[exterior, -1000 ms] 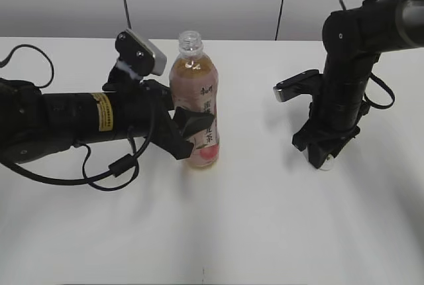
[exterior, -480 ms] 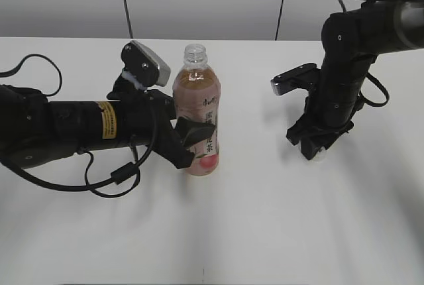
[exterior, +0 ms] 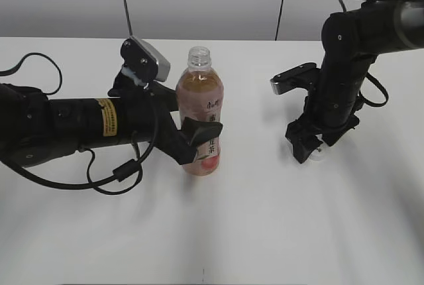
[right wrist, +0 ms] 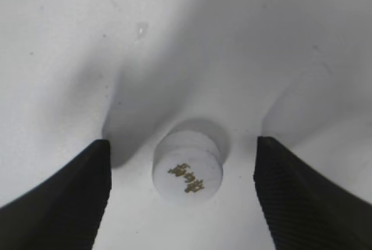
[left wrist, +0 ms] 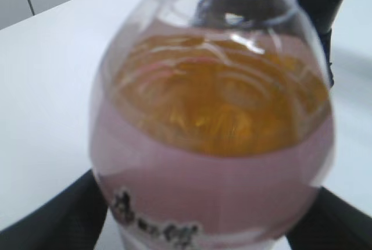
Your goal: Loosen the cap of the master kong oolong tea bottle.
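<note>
Bottle: the master kong oolong tea bottle (exterior: 199,109) stands upright on the white table (exterior: 218,232), left of centre. Its neck is open at the top, with no closure on it. Amber tea fills it up to the shoulder; the pale pink label wraps the body.

Left gripper: the left gripper (exterior: 191,140) reaches in horizontally from the left side and is opening around the lower half of the bottle, its grip released. One black finger crosses the front of the label. In the left wrist view the bottle fills the picture, and a dark finger (left wrist: 64,218) shows at each bottom corner, no longer pressed against its sides.

Cap: the cap (right wrist: 188,168) lies flat on the table, well apart from the bottle, on the right side. It is white and round, with small dark print on its top face. In the exterior view it is only a pale sliver (exterior: 317,158) under the right arm.

Right gripper: the right gripper (right wrist: 183,195) points straight down above the cap. Its jaws are spread wide, one on either side of the cap, neither touching it. It holds nothing.
</note>
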### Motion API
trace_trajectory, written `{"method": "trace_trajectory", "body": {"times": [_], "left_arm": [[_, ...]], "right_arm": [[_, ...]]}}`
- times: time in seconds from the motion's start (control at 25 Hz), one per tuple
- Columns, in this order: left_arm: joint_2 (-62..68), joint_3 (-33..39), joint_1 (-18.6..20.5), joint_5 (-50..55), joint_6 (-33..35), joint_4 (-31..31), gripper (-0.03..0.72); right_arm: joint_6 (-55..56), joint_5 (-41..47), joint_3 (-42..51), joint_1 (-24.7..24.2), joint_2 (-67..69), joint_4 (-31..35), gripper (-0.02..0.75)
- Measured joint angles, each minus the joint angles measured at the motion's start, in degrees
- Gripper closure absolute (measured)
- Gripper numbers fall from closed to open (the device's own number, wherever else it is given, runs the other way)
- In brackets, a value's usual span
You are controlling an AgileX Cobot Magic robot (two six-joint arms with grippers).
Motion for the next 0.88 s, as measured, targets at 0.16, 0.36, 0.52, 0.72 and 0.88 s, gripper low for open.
{"method": "trace_trajectory", "body": {"times": [0.16, 0.36, 0.52, 0.72, 0.88], "left_arm": [[0.0, -0.24, 0.0, 1.52, -0.07, -0.34, 0.107], [-1.39, 0.98, 0.05, 2.96, -0.07, -0.56, 0.101], [-3.83, 5.19, 1.69, 2.78, -0.13, -1.56, 0.099], [-8.3, 12.3, 5.66, -0.32, -1.71, -3.04, 0.099], [-13.77, 13.94, 7.78, 3.47, -1.82, -4.84, 0.104]], "right_arm": [[0.0, 0.0, 0.0, 0.0, -0.66, 0.16, 0.152], [0.0, 1.5, 0.0, 0.0, -2.92, 0.16, 0.151], [0.7, 3.41, 0.06, 0.0, -4.44, 0.16, 0.151], [1.29, 5.13, 0.18, 0.0, -6.72, 0.51, 0.151], [1.44, 6.79, 0.18, 0.0, -8.8, 2.09, 0.151]]}}
